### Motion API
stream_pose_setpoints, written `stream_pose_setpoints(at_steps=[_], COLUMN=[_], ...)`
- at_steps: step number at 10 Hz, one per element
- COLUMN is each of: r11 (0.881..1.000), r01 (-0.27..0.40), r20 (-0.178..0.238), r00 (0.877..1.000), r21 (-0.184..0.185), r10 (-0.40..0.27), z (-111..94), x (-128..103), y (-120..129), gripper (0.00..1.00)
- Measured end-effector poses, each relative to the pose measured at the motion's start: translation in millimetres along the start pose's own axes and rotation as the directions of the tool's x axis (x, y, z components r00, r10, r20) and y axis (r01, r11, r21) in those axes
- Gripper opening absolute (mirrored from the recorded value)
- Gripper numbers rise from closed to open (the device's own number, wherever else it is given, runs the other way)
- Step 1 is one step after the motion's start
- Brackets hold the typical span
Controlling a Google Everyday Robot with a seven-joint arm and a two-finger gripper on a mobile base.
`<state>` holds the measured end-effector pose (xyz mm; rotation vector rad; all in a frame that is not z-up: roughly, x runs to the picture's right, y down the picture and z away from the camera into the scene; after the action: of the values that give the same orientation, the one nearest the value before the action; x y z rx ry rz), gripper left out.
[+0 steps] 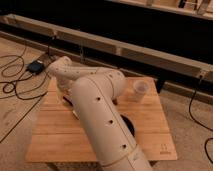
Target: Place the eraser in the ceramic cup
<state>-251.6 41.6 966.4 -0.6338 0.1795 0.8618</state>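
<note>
The white ceramic cup [140, 90] stands upright at the back right of the wooden table [150, 137]. My big white arm crosses the middle of the table and bends down at the back left. The gripper [64, 94] hangs there, low over the table's left side and largely hidden by the wrist. A small dark bar, apparently the eraser [67, 100], lies on the table just under the gripper. Whether the gripper touches it cannot be told.
A pale beige block [75, 114] peeks out beside the arm, near the eraser. The rim of a black bowl [128, 126] shows behind the arm at the table's middle. Cables [15, 86] and a dark box [36, 66] lie on the floor to the left.
</note>
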Motion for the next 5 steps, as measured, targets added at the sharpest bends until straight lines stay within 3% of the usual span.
stream_pose_setpoints(at_steps=[4,5], r11=[1.0,1.0], r01=[0.015,0.019], r20=[-0.012,-0.012], r00=[1.0,1.0], r21=[-0.013,-0.015], r10=[-0.015,-0.02], z=[12.4,13.7], x=[-5.3,-7.1], y=[-6.1,-7.0], gripper=[0.65,0.59])
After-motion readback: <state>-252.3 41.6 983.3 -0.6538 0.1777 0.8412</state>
